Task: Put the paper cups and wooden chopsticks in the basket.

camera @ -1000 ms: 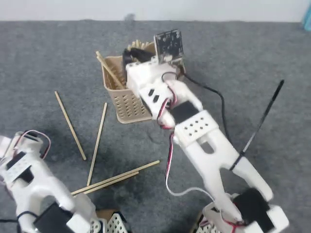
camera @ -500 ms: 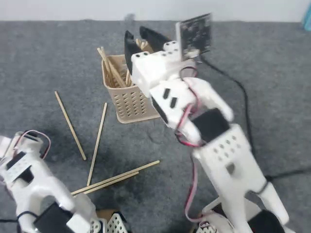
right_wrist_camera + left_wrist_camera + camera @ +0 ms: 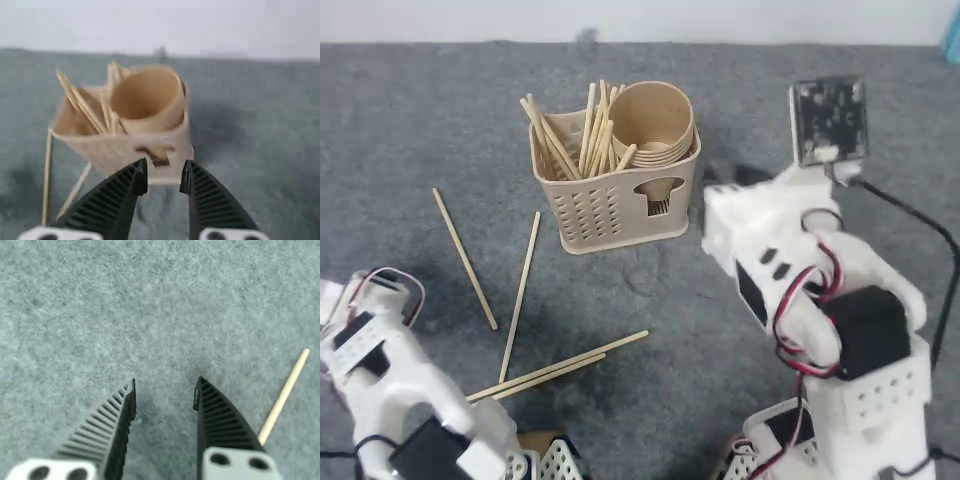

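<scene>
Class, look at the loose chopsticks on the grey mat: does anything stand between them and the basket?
Nothing visible does. The loose chopsticks lie flat on the grey mat to one side of the basket, with bare mat between. The right tool hangs on the basket's other side.

Basket (image 3: pixel 610 205) at the far middle of the table (image 3: pixel 440 120); stacked paper cups (image 3: pixel 655 120) in its right part, leaning chopsticks (image 3: pixel 570 140) in its left part. Two loose chopsticks (image 3: pixel 466 260) lie left of the basket; a touching pair (image 3: pixel 560 366) lies nearer the front. Right arm (image 3: pixel 790 270) just right of the basket; left arm (image 3: pixel 380 380) at the front left corner.
</scene>
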Motion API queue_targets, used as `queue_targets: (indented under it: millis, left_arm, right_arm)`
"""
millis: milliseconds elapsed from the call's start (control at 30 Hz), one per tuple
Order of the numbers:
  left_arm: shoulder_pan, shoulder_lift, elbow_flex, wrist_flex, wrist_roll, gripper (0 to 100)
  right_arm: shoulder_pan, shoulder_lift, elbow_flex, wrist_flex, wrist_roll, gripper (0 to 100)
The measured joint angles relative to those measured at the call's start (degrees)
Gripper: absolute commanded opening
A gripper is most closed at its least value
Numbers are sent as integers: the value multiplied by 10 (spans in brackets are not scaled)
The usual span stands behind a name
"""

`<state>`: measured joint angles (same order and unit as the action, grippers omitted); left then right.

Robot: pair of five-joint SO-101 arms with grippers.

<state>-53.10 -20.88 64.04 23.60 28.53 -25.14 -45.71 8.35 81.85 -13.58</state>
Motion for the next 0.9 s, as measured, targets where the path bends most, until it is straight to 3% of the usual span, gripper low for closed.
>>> queue_targets:
  millis: [167,400,533,700,900]
  left_arm:
    - [20,0,-4,32,-1,179]
    - [68,0,-72,117,-34,9]
    - [112,0,-130,165,-58,16]
    - [155,9,-213,248,-63,19]
    - [196,115,-347,363,-63,19]
  right_arm:
    - [31,-83,139,22,25,0]
    - [134,-214,369,-31,87,9]
    - [200,-267,480,-95,89,8]
    - [214,-287,625,-181,89,8]
    - [215,-287,747,-289,89,8]
